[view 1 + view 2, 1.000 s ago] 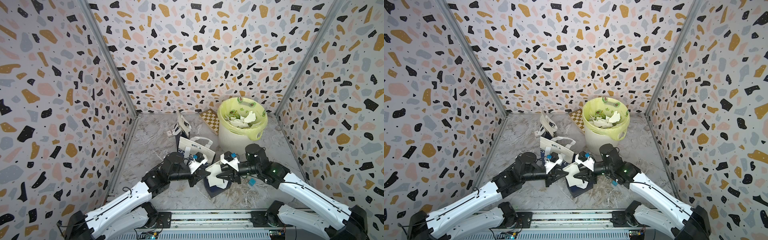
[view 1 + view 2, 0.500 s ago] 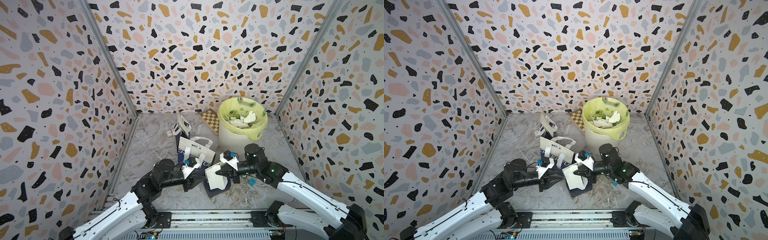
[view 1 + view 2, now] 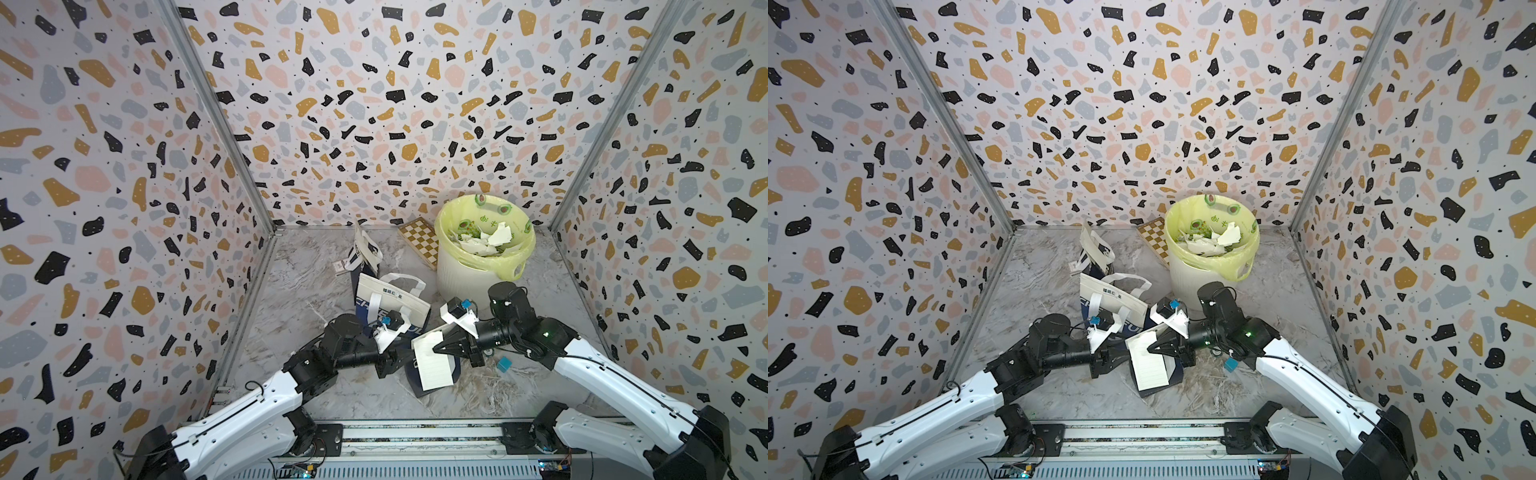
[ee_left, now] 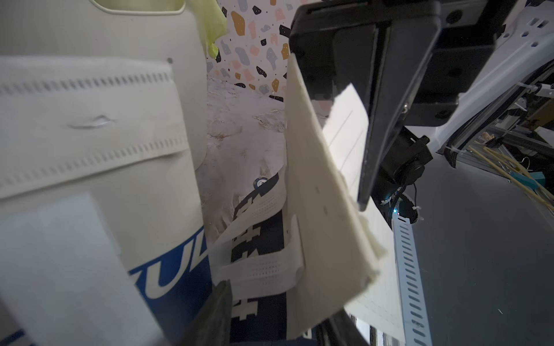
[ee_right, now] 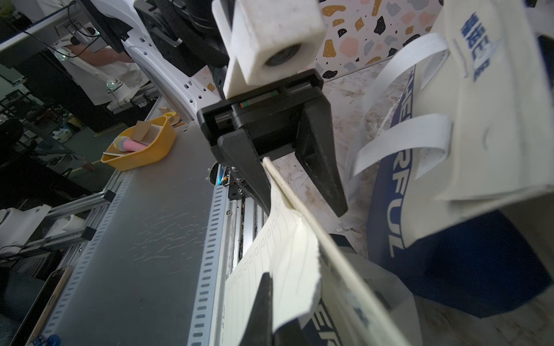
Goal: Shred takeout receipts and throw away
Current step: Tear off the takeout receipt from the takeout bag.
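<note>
The receipt hangs over a tote mid-table, clamped at its top by the right pincer, its long edge between the parted jaws of the left pincer.

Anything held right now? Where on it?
Right gripper is shut on the receipt, pinching its upper half. Left gripper is open, jaws straddling the receipt's edge, gripping nothing.
</note>
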`<state>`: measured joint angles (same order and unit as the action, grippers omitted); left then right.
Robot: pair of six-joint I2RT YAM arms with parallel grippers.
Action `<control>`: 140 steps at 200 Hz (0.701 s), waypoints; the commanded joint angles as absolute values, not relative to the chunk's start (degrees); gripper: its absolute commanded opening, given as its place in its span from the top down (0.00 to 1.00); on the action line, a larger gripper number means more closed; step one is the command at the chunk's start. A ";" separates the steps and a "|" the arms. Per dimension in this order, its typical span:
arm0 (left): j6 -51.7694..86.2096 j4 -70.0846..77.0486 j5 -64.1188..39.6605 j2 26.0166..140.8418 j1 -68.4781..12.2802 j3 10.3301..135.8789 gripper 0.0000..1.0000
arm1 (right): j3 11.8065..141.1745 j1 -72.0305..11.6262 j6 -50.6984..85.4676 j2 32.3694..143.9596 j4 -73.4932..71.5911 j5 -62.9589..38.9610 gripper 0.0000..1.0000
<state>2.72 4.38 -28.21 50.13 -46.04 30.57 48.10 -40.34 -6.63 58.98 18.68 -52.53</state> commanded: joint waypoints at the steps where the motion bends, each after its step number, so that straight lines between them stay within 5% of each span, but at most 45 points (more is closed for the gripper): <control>1: 4.39 11.84 -29.36 51.18 -46.86 30.01 0.56 | 50.41 -40.17 -6.42 58.78 19.69 -55.02 1.00; 54: 4.47 15.74 -29.55 54.09 -48.13 30.17 0.75 | 51.04 -40.60 -6.41 59.25 19.90 -55.33 1.00; 84: 5.96 18.62 -27.89 55.60 -49.71 30.11 1.00 | 51.73 -40.85 -6.40 59.27 20.93 -55.29 1.00; 140: 6.68 12.28 -18.28 56.25 -52.41 32.49 1.00 | 56.20 -43.57 -6.04 57.23 27.59 -52.53 1.00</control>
<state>5.74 13.82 -23.77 55.64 -51.48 30.57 52.27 -41.43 -5.91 59.42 24.62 -51.59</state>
